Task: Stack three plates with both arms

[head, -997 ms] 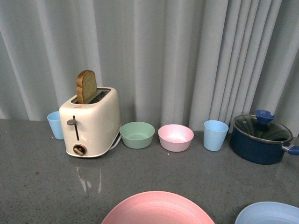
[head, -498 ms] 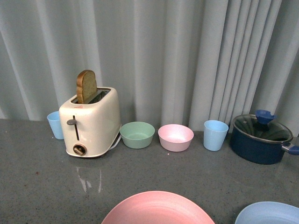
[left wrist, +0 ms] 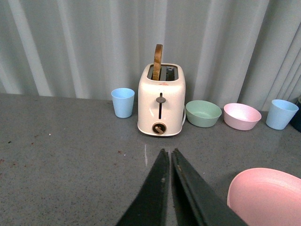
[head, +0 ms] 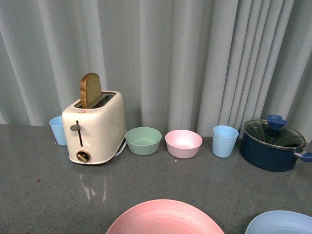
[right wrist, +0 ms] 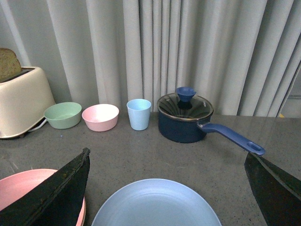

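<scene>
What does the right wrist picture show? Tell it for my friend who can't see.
The right gripper is open wide, and a light blue plate on the grey table shows between its fingers, a pink plate beside it. Farther back stand a toaster, a green bowl, a pink bowl, a blue cup and a dark blue pot.

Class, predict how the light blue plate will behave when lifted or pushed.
The light blue plate looks like matte plastic, so probably light and stiff. Wide and shallow, it should slide rather than tip. Its low rim may resist pinching.
</scene>
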Action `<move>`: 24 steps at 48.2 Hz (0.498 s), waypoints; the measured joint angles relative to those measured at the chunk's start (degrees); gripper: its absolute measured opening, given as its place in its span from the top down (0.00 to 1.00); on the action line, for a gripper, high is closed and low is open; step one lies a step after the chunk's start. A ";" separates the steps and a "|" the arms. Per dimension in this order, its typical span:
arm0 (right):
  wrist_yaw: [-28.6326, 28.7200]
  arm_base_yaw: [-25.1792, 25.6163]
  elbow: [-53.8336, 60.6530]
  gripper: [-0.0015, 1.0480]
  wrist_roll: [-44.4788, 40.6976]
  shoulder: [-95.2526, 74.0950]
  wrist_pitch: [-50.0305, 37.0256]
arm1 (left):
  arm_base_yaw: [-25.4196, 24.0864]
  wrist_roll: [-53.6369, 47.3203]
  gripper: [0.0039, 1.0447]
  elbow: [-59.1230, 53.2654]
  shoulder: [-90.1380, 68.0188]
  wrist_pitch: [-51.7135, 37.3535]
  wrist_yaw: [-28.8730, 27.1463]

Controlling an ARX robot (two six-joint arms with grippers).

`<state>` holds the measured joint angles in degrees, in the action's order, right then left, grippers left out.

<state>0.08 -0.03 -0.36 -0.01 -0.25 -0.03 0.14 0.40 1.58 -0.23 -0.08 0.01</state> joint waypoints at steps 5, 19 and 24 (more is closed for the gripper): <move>0.00 0.00 0.00 0.07 0.00 0.00 0.00 | 0.00 0.00 0.68 0.00 0.00 0.00 0.00; 10.62 15.41 -9.11 0.07 12.11 -24.85 4.04 | 0.00 -0.02 0.17 0.00 0.07 0.04 0.02; 20.41 26.75 -13.11 0.07 10.86 -40.94 -6.45 | 0.00 -0.09 0.05 0.00 0.02 0.04 0.00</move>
<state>20.49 26.72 -13.47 10.85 -41.19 -6.48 0.14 0.32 1.58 -0.21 -0.03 0.01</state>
